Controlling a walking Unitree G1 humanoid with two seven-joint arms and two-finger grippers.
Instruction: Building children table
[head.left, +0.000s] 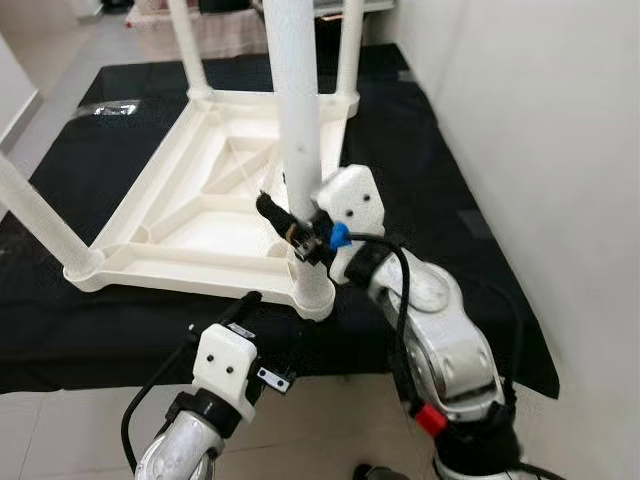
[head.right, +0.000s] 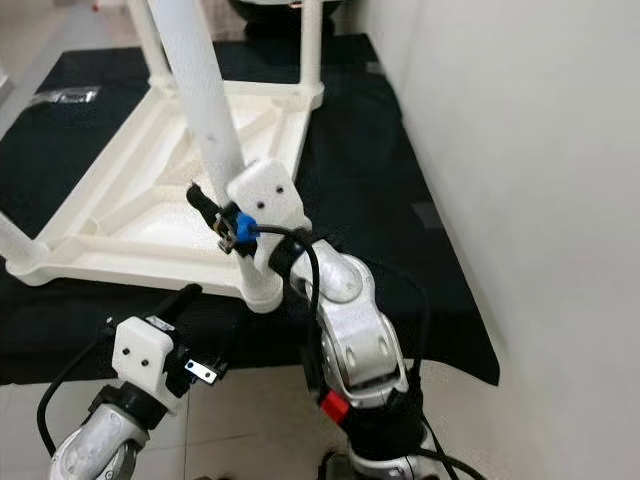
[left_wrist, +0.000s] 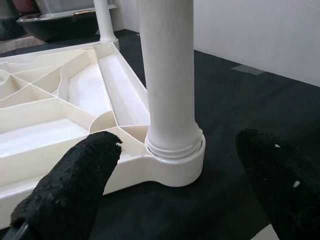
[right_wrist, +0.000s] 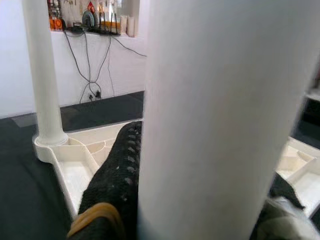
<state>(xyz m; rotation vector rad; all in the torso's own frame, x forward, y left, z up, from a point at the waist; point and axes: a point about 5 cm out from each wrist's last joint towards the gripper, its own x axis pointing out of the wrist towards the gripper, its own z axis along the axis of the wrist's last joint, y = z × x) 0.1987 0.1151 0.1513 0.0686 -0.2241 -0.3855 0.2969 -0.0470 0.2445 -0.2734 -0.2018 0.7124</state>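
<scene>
Right gripper (head.left: 300, 232) fingers straddle upright near leg (head.left: 297, 110) just above corner socket (head.left: 313, 297); left gripper (left_wrist: 182, 185) spread wide, empty, facing socket.

The white plastic table (head.left: 200, 215) lies upside down on a black mat (head.left: 420, 170), its round legs (head.left: 298, 110) pointing up.

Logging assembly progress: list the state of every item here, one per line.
White plastic table top: upside down on black mat.
Near white plastic leg: upright in its corner socket.
Right end effector: open around the near leg.
Left end effector: open, facing that socket.
</scene>
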